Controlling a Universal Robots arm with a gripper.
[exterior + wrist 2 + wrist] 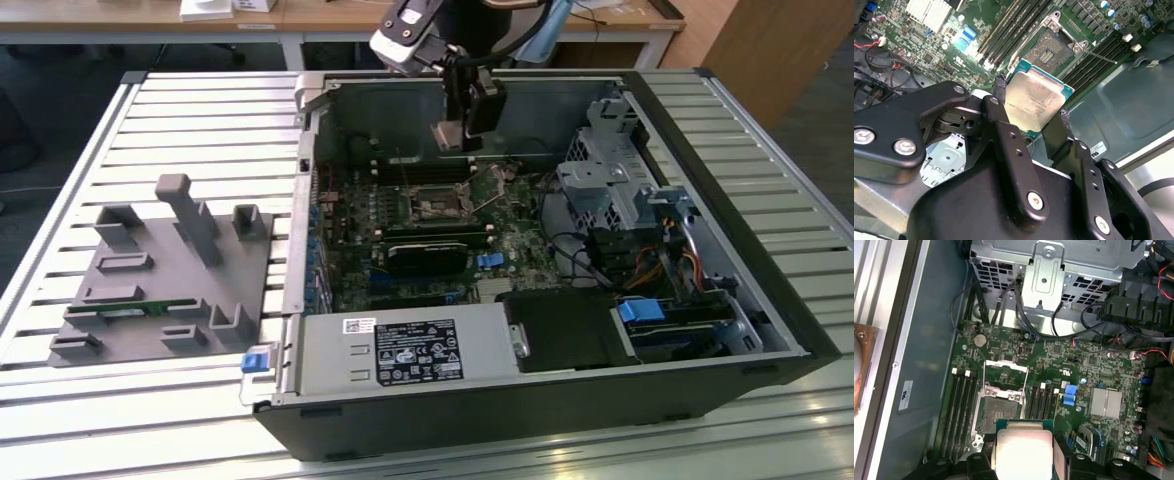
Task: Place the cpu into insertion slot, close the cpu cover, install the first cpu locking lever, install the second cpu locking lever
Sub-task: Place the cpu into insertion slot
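Small flat square cpu (1038,96), pale tan-silver face with a green rim, was pinched between the black gripper's (1031,100) two fingers, above the silver-framed insertion slot (1054,50). The slot's dark centre lay exposed inside the open black computer case (787,310) on the slatted surface (174,110).

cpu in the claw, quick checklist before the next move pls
1. cpu gripped by claw on two opposite edges: ok
2. insertion slot empty, dark centre bare: ok
3. cpu cover raised off the slot: ok
4. locking lever swung clear of the slot: ok
5. cpu seated in the slot: not ok, held up above it
6. cpu corner orientation matches the slot: cannot tell
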